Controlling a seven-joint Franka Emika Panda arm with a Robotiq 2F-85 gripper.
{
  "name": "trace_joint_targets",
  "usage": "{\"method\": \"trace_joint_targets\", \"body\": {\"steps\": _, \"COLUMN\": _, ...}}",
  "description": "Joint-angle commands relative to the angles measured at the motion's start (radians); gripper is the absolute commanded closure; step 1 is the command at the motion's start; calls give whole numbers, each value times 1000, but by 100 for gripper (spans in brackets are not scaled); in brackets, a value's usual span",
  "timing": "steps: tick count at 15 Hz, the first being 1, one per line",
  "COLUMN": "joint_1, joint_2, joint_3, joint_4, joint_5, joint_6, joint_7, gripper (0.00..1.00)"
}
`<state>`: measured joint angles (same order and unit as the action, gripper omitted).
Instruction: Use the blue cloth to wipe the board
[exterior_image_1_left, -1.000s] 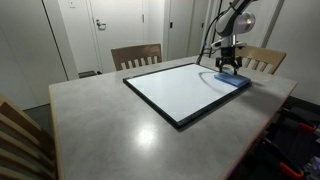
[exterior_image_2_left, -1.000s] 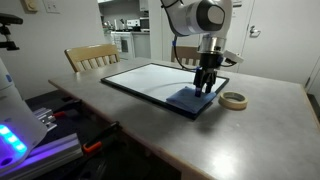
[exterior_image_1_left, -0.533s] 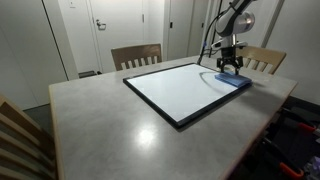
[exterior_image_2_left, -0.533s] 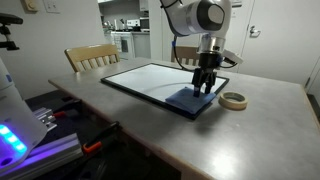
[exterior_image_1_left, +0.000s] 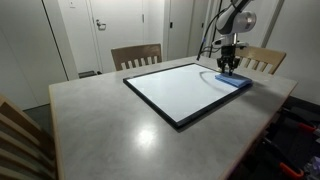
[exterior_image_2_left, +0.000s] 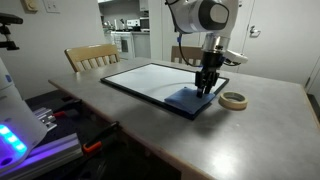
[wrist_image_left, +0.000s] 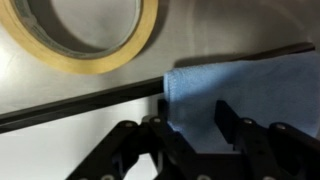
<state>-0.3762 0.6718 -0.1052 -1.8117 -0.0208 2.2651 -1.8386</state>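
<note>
The blue cloth (wrist_image_left: 265, 95) looks soft, light and floppy. It lies on a corner of the board (exterior_image_2_left: 150, 78), across the black frame. I'd pinch a rumple near its middle. The gripper (wrist_image_left: 195, 108) stands over it, fingers about half apart with cloth between them; gripped or not, I can't tell. The glossy board is likely slick. A tape roll (exterior_image_2_left: 234, 104) sits just beside it on the grey table (exterior_image_2_left: 260, 135), with chairs (exterior_image_1_left: 136, 55) beyond.

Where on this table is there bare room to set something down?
Wide bare tabletop between the board and the near edge. The board's white middle is bare too. Crowded: the corner with the blue cloth, end effector and tape roll.
</note>
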Motion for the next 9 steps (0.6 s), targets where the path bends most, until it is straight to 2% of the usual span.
{"method": "trace_joint_targets", "body": {"steps": 1, "joint_1": -26, "joint_2": 19, "joint_3": 22, "joint_4": -7, "joint_5": 27, "joint_6": 31, "joint_7": -7, "gripper": 78}}
{"method": "trace_joint_targets", "body": {"steps": 4, "joint_1": -24, "joint_2": 16, "joint_3": 19, "joint_4": -18, "joint_5": 26, "joint_6": 37, "joint_7": -1, "gripper": 99}}
{"method": "trace_joint_targets", "body": {"steps": 9, "joint_1": -29, "joint_2": 21, "joint_3": 22, "joint_4": -16, "joint_5": 39, "joint_6": 45, "joint_7": 0, "gripper": 99}}
